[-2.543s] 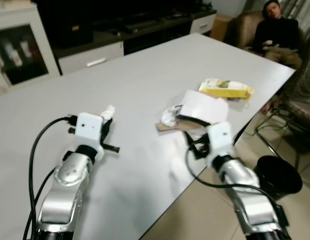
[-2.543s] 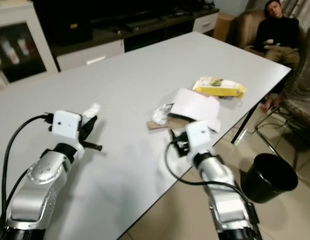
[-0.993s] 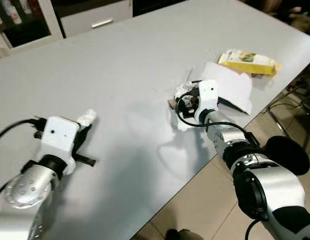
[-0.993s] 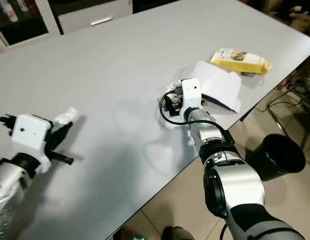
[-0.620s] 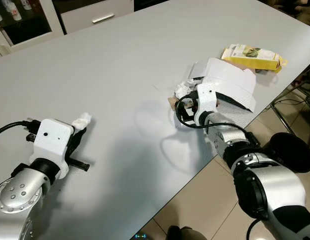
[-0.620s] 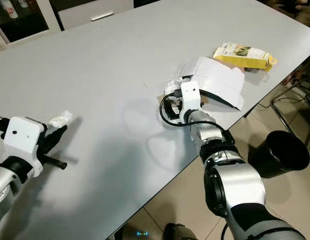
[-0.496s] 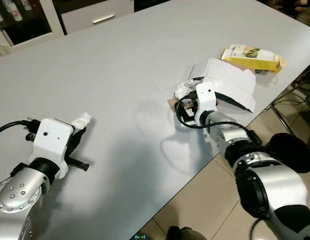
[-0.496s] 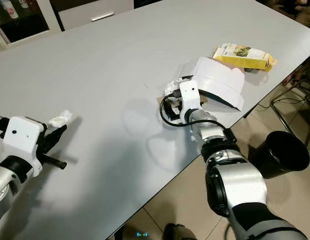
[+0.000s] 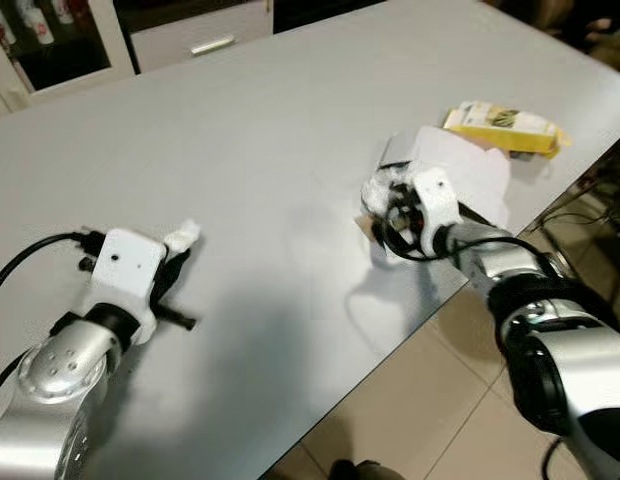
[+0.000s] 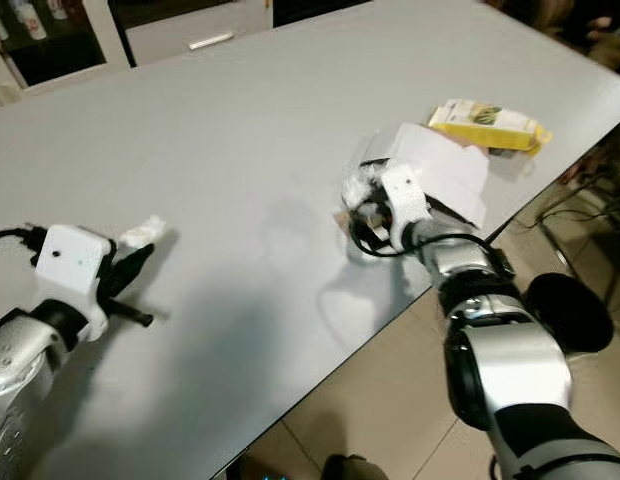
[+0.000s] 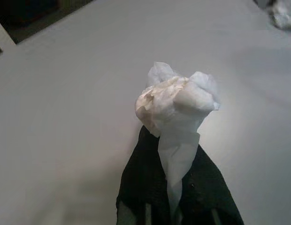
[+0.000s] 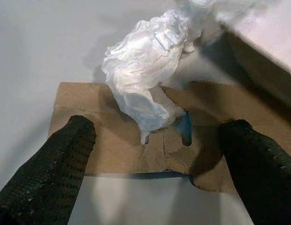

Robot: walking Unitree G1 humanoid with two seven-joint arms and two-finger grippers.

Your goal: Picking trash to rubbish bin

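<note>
The left gripper (image 11: pixel 176 187) has its jaws pinched tight on a crumpled white tissue (image 11: pixel 176 101), which stands out past the tips just above the grey tabletop (image 9: pixel 260 130). The right gripper (image 12: pixel 159 154) has its jaws spread wide, one finger (image 12: pixel 56 159) on each side of a torn piece of brown cardboard (image 12: pixel 136 126) lying flat on the tabletop. A wad of crinkled clear plastic (image 12: pixel 145 61) rests on the cardboard's far edge, just ahead of the open jaws. Beyond it lies a white paper box (image 9: pixel 455 170), and farther off a yellow packet (image 9: pixel 505 125). A black rubbish bin (image 10: pixel 565 310) stands on the floor beside the right forearm.
</note>
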